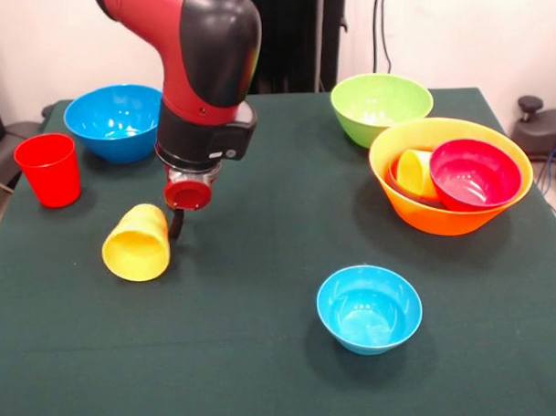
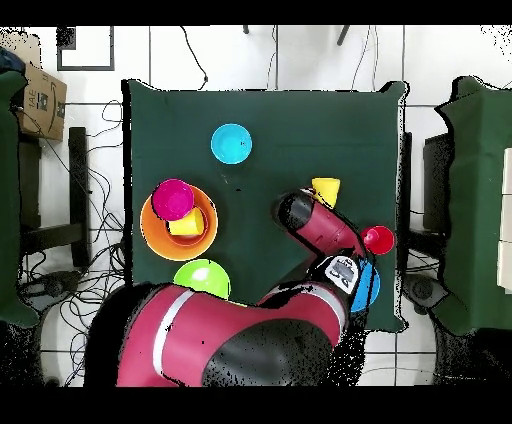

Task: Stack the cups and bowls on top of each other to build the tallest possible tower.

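Observation:
A yellow cup (image 1: pixel 136 242) (image 2: pixel 325 190) lies tipped on its side on the green table. My gripper (image 1: pixel 176 226) hangs right beside it on its right, low over the cloth; its tips are partly hidden by the cup. A red cup (image 1: pixel 48 168) (image 2: pixel 378 239) stands upright at the left edge. The large yellow-orange bowl (image 1: pixel 443 222) (image 2: pixel 150 228) holds a crimson bowl (image 1: pixel 474 174) (image 2: pixel 173 199) and a second yellow cup (image 1: pixel 414 172) (image 2: pixel 187 224). Standing alone are a blue bowl (image 1: pixel 115 121) (image 2: pixel 368 288), a lime green bowl (image 1: pixel 380 106) (image 2: pixel 201 277) and a small light-blue bowl (image 1: pixel 368 307) (image 2: pixel 231 143).
The dark green cloth covers the table (image 1: pixel 265 354). In the overhead view my arm (image 2: pixel 320 230) covers part of the blue bowl and hides the gripper. Chairs and a cardboard box (image 2: pixel 40 100) stand around the table.

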Controlling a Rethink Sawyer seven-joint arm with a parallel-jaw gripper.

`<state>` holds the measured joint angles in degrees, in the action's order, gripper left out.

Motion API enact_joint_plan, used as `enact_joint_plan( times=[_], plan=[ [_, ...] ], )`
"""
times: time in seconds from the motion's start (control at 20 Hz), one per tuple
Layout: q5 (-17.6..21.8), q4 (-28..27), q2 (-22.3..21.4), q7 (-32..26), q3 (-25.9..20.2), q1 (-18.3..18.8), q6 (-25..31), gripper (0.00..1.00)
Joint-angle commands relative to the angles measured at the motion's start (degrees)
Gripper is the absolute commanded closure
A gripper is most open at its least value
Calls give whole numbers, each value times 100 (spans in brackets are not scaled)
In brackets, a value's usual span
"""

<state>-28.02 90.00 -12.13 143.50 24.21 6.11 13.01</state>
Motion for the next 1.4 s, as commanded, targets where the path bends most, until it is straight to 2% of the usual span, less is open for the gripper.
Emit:
enact_joint_plan(
  times=[0.05,0.55,0.75,1.05,1.2,1.4],
  plan=[
    [155,-8,419,456,-940,159,-203,0],
    [270,-76,384,276,-911,279,-153,0],
    [282,-44,237,252,-838,219,23,0],
    [245,392,-556,350,-820,-80,445,0],
    [297,375,-992,327,-504,-318,1000,0],
    [427,74,-1295,221,-178,-407,1903,0]
  ],
)
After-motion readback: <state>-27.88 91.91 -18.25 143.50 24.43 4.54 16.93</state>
